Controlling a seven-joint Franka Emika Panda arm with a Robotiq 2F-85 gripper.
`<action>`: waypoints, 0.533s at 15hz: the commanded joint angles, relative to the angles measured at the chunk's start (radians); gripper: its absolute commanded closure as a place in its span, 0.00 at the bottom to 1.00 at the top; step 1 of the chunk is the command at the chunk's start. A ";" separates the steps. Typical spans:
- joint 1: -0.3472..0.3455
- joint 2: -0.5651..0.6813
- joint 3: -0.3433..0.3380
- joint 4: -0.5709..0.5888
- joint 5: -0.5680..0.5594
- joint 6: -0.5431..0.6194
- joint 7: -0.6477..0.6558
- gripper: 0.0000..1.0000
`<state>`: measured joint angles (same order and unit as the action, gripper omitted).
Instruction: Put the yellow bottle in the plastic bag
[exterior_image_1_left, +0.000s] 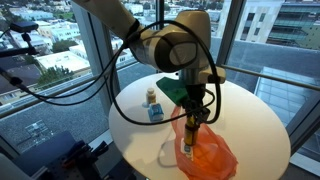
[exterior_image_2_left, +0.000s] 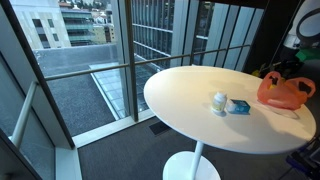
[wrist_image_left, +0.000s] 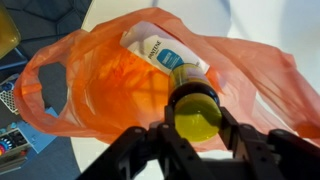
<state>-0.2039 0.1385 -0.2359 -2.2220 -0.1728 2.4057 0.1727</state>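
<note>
We see the tool (exterior_image_1_left: 190, 122) hanging straight down from the arm (exterior_image_1_left: 150, 40) over the round white surface (exterior_image_1_left: 250, 110). It is clenched on the yellow bottle (exterior_image_1_left: 188, 138). In the wrist view the two black fingers (wrist_image_left: 160, 135) press against opposite sides of the bottle's yellow top (wrist_image_left: 195, 112), which we look at from above.

The bottle stands upright in the grasp. Its lower part is down inside the open mouth of the orange plastic bag (exterior_image_1_left: 210, 158), whose crumpled sides rise around it. The wrist view shows the bag (wrist_image_left: 90, 90) spread wide open beneath the tool. A white pack (wrist_image_left: 155, 50) with teal print lies inside it, just beyond the yellow bottle. We cannot tell whether the bottle's base touches the bottom of the bag.

In both exterior views a small bottle (exterior_image_1_left: 152, 96) and a blue box (exterior_image_1_left: 156, 113) stand close together on the surface, well apart from the bag. In an exterior view the bag (exterior_image_2_left: 283, 92) sits near the edge of the surface (exterior_image_2_left: 190, 110), with the small bottle (exterior_image_2_left: 219, 101) and the blue box (exterior_image_2_left: 238, 107) beside it. The tool itself is hard to make out there. A green item (exterior_image_1_left: 172, 90) is mounted on the arm's wrist above the surface, and we cannot tell what it is.
</note>
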 joint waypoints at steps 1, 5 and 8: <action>-0.009 0.016 -0.003 -0.006 0.021 0.026 -0.021 0.80; -0.012 0.011 -0.004 -0.007 0.031 0.025 -0.030 0.28; -0.015 0.008 -0.004 -0.012 0.031 0.023 -0.037 0.07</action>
<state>-0.2107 0.1478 -0.2385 -2.2260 -0.1655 2.4088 0.1683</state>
